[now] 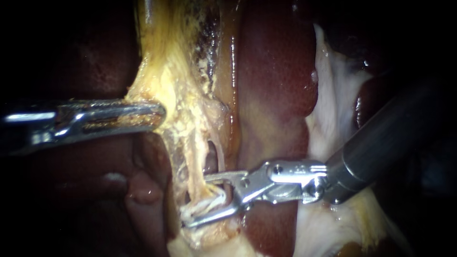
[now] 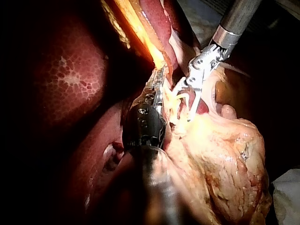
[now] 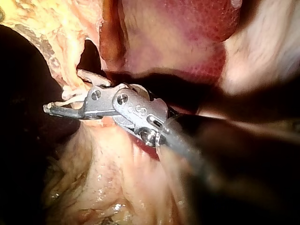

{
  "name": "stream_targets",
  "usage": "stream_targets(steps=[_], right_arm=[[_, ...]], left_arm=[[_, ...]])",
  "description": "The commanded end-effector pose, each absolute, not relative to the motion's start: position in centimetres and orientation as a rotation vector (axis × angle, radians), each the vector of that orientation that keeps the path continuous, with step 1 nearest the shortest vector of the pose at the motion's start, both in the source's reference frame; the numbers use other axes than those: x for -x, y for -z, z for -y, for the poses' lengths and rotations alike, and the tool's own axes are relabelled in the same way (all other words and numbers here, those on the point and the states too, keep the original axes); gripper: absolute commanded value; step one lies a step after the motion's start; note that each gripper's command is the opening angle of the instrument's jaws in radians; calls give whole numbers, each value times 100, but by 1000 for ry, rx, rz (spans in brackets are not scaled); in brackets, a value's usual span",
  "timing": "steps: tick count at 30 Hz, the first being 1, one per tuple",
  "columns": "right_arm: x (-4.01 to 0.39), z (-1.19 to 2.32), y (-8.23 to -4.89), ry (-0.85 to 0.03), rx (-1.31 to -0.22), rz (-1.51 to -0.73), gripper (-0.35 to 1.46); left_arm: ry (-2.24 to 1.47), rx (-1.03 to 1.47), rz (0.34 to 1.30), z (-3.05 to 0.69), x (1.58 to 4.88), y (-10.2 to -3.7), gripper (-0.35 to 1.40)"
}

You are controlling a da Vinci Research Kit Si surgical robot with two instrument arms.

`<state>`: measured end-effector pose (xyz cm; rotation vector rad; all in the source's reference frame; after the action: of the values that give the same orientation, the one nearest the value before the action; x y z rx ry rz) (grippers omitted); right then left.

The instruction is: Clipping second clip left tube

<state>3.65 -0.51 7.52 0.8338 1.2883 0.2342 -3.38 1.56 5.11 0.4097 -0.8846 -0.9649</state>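
Right instrument point(image 1: 195, 200) jaws spread astride the tube point(image 1: 194, 164) near 7 o'clock — closing off-centre may catch only strands, so the clip slips or tears.

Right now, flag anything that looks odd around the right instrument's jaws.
Between the right instrument's open jaws, the white piece is an open clip, loaded and sitting around the tube. Nothing stands out.
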Motion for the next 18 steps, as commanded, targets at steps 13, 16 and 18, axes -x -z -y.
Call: stream_targets(steps=[13, 16, 18], right_arm=[[-369, 59, -758, -218, -846, -1286, 21], [-365, 57, -756, -246, -851, -1271, -35], [-364, 54, -755, -259, -830, -1253, -35]], left_arm=[[966, -407, 884, -154, 340, -513, -35], [966, -407, 884, -154, 340, -513, -35], [966, -407, 884, -154, 340, -513, -35]])
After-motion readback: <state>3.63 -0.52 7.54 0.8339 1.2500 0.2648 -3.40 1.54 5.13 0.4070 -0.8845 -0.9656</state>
